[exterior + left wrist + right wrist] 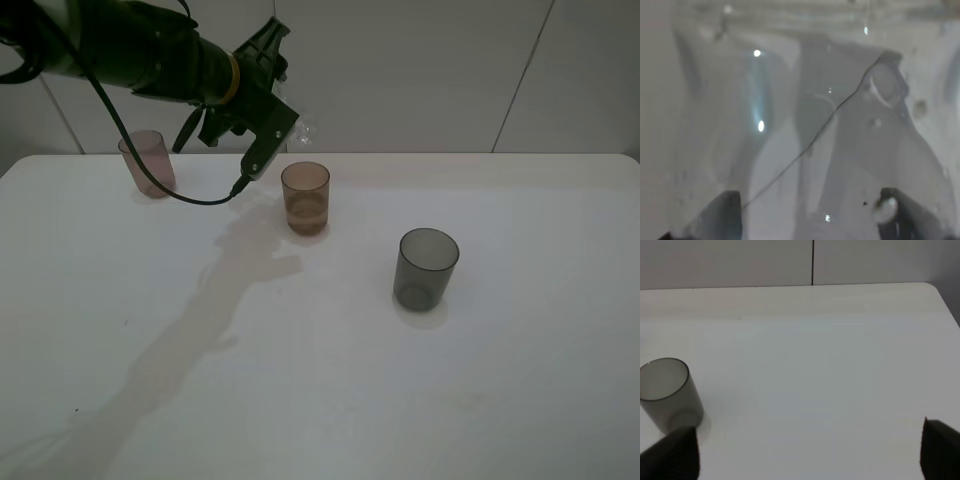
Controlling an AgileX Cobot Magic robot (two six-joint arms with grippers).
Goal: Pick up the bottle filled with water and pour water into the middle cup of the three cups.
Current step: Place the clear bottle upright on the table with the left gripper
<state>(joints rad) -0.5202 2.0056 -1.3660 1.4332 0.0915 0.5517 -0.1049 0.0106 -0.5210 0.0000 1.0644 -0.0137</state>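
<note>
My left gripper (284, 116) is shut on the clear bottle (301, 129) and holds it tilted on its side just above and behind the amber middle cup (305, 197), which has some water in it. The mauve-pink cup (148, 163) stands at the back left and the dark grey cup (427, 267) at the right. In the left wrist view the bottle (830, 130) fills the frame between the dark fingertips (726, 216). My right gripper (810, 450) is open and empty, with the grey cup (667, 390) in front of it to one side.
The cups stand on a white table (400, 400) against a light panelled wall. A black cable (190, 198) hangs from the left arm down near the table beside the pink cup. The right arm is out of the high view.
</note>
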